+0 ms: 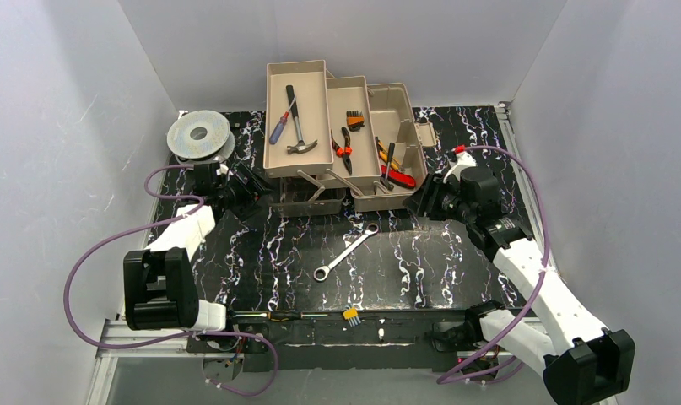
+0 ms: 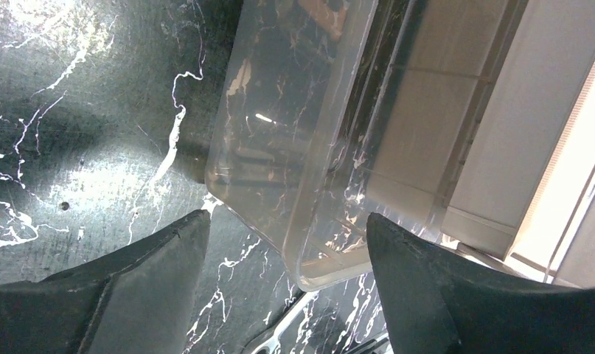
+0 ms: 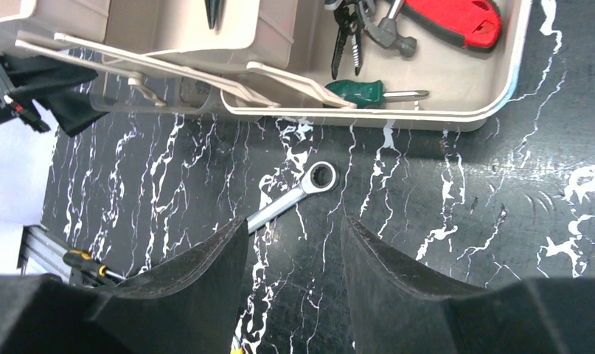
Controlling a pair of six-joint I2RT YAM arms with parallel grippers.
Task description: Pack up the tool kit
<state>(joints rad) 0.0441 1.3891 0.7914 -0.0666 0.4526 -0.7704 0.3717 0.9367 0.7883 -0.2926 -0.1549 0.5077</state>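
Closest to the arm bases, a long screwdriver (image 1: 278, 315) is lying along the near edge of the table (image 1: 438, 261), with a small yellow-topped piece (image 1: 351, 315) just beside its tip. Further in, a wrench (image 1: 345, 251) is lying alone on the black marbled top.

At the back, the toolbox (image 1: 413, 126) is standing folded out. A hammer (image 1: 300, 145) and a blue-handled screwdriver (image 1: 278, 131) are being carried in the left tray (image 1: 311, 93), pliers (image 1: 343, 148) in the middle tray (image 1: 358, 97), and red-handled tools (image 1: 400, 177) in the base. The translucent lid (image 2: 279, 133) is lying low in front of the trays.

The left gripper (image 2: 287, 220) is being held with its fingers apart, the lid's corner showing between them; whether they are touching it cannot be told. The right gripper (image 3: 294, 221) is being held with jaws spread and nothing between them, above the table by the toolbox's right front corner. A grey spool (image 1: 198, 133) is sitting at the far left.
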